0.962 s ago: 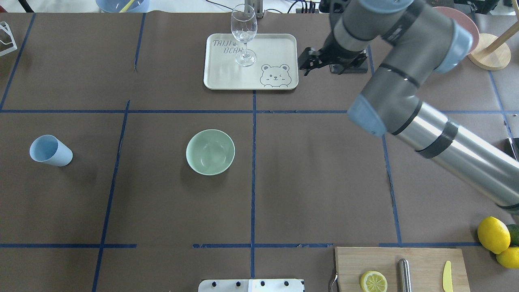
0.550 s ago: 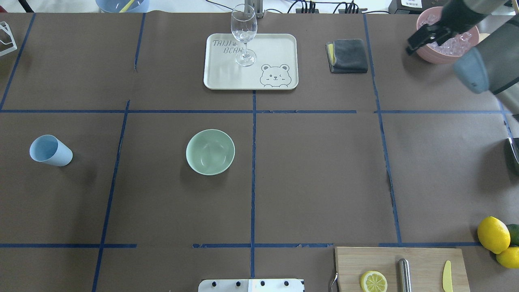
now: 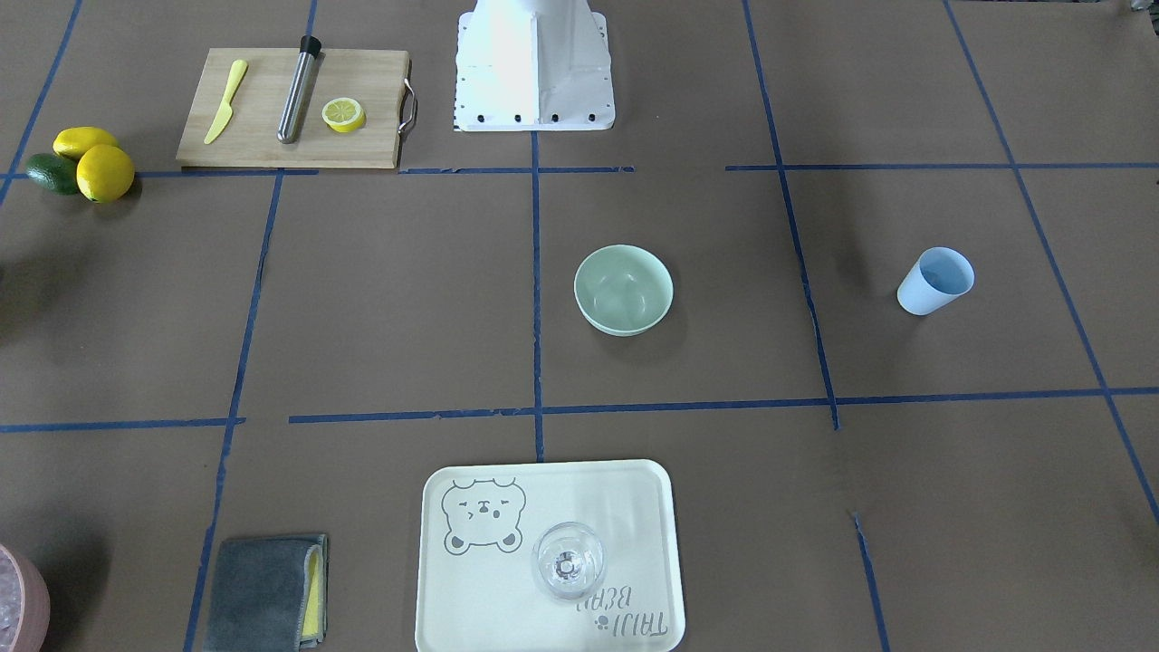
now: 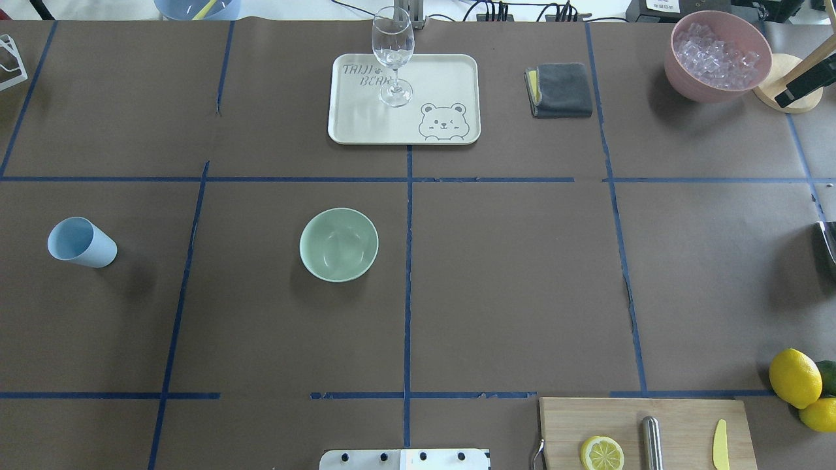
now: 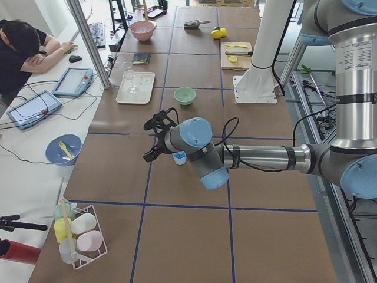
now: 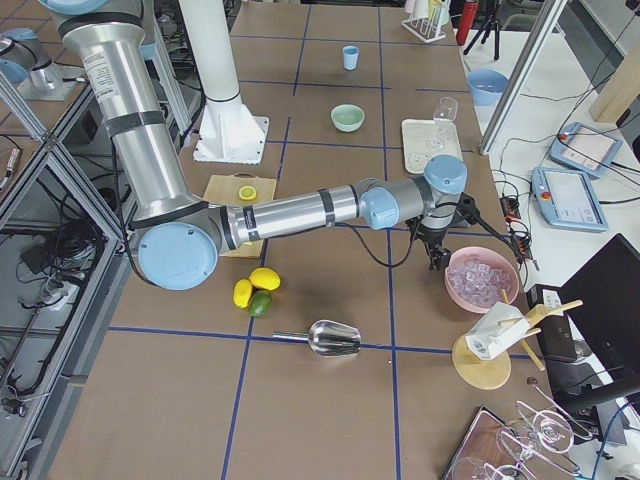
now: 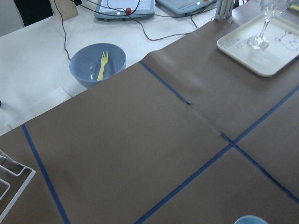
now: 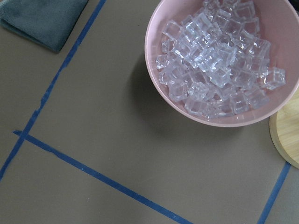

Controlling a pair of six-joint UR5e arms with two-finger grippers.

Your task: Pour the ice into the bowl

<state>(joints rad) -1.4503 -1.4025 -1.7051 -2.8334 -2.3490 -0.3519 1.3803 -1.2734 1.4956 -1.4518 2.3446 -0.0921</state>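
The pale mint-green bowl (image 4: 338, 245) stands upright in the middle of the table and also shows in the front-facing view (image 3: 623, 290). It is empty. The blue cup (image 4: 81, 242) stands far to the bowl's left. My left gripper (image 5: 151, 138) hovers above the blue cup (image 5: 179, 157); it is open. My right gripper (image 6: 438, 252) hangs beside the pink container (image 6: 480, 278), with only a black tip (image 4: 800, 81) in the overhead view; it is open.
The pink container (image 8: 219, 60) is heaped with clear cubes. A grey cloth (image 4: 560, 89) lies to its left. A white tray (image 4: 444, 72) carries a wine glass (image 4: 393, 55). A cutting board (image 4: 679, 418), lemons (image 4: 795, 377) and a metal scoop (image 6: 330, 338) lie at the near right.
My right arm has swung from beside the tray to the far right and left most of the overhead view. The cloth and the pink container are uncovered. Bowl and cup have not moved.
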